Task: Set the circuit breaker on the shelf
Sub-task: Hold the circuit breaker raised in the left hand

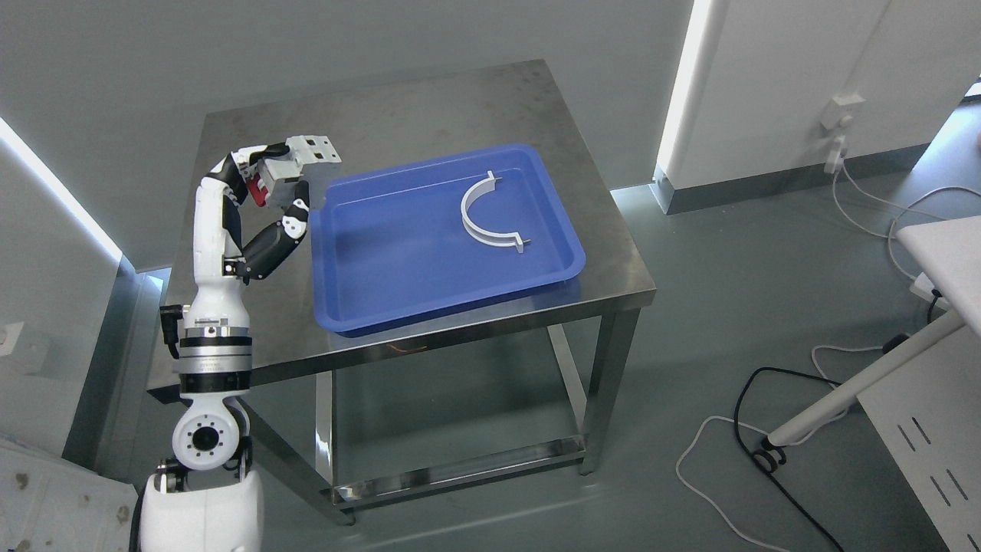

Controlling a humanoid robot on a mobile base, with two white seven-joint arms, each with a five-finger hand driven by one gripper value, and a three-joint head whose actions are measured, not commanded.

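Head view: left hand (268, 188) is clamped on the breaker (295, 165), lifted just left of the blue tray (368, 307). Farther in, a white clip (487, 218) lies in the tray. Pickup looks done; no shelf visible, so placing remains.

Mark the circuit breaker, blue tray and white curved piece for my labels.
circuit breaker (300, 165), head view, grey body.
blue tray (337, 318), head view, near-left rim.
white curved piece (469, 222), head view, middle of arc.
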